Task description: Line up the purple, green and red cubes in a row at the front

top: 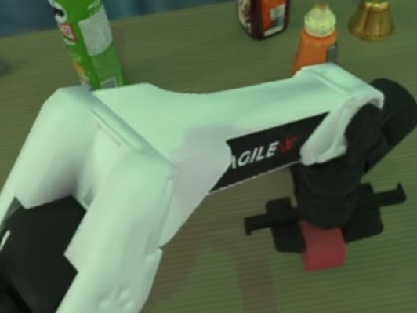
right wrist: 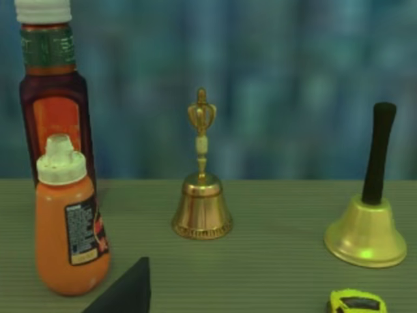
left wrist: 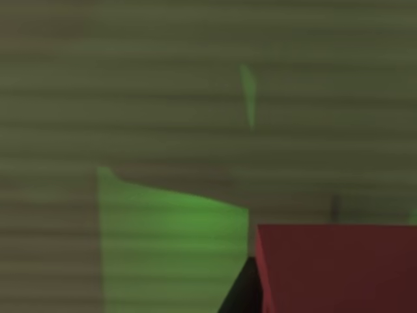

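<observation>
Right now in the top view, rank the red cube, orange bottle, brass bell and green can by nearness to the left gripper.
1. Red cube, at the left gripper.
2. Orange bottle, behind it.
3. Brass bell, back right.
4. Green can, back left.

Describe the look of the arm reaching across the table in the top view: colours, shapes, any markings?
The left arm has bulky, rounded white shells with black sections between them. A black strip bears "AGILE" lettering and a red mark. Its wrist and left gripper are black and blocky. No cables show.

- The left arm reaches across the bench (top: pixel 215 298); its claw (top: pixel 323 243) grips the red cube (top: pixel 323 250).
- Green can (top: pixel 86 34) stands behind.
</observation>
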`<action>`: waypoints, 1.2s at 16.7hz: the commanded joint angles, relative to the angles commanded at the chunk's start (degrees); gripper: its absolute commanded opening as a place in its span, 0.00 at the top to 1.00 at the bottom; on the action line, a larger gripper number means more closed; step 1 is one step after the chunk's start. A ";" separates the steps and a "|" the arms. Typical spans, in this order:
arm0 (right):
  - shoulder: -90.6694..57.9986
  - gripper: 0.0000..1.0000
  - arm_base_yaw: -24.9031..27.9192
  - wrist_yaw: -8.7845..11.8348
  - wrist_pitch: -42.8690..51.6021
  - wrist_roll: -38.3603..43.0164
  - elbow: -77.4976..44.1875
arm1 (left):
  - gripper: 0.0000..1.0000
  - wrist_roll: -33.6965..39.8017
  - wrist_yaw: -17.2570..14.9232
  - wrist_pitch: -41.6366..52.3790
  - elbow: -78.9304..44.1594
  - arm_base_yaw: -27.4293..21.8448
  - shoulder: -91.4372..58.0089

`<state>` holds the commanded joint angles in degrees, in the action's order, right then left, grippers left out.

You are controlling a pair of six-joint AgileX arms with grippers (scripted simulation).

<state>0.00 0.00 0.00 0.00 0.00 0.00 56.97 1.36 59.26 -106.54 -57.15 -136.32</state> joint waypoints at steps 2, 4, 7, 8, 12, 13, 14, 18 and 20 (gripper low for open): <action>0.00 0.00 0.00 0.00 0.00 0.00 0.00 | 0.70 0.00 0.00 0.00 0.00 0.00 0.00; 0.00 0.00 0.00 0.00 0.00 0.00 0.00 | 0.55 0.00 0.00 0.00 0.00 0.00 0.00; 0.00 0.00 0.00 0.00 0.00 0.00 0.00 | 0.32 0.00 0.00 0.00 0.00 0.00 0.00; 0.00 0.00 0.00 0.00 0.00 0.00 0.00 | 0.25 0.00 0.00 0.00 0.00 0.00 0.00; 0.00 0.00 0.00 0.00 0.00 0.00 0.00 | 0.00 0.00 0.00 0.00 0.00 0.00 0.00; 0.00 0.00 0.00 0.00 0.00 0.00 0.00 | 0.00 0.00 0.00 0.00 0.00 0.00 0.00; 0.00 0.00 0.00 0.00 0.00 0.00 0.00 | 0.00 0.00 0.00 0.00 0.00 0.00 0.00; 0.00 0.00 0.00 0.00 0.00 0.00 0.00 | 0.00 0.00 0.00 0.00 0.00 0.00 0.00; 0.00 0.00 0.00 0.00 0.00 0.00 0.00 | 0.00 0.00 0.00 0.01 -0.01 0.10 0.03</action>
<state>0.00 0.00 0.00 0.00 0.00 0.00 56.96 1.36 59.28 -106.56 -57.05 -136.29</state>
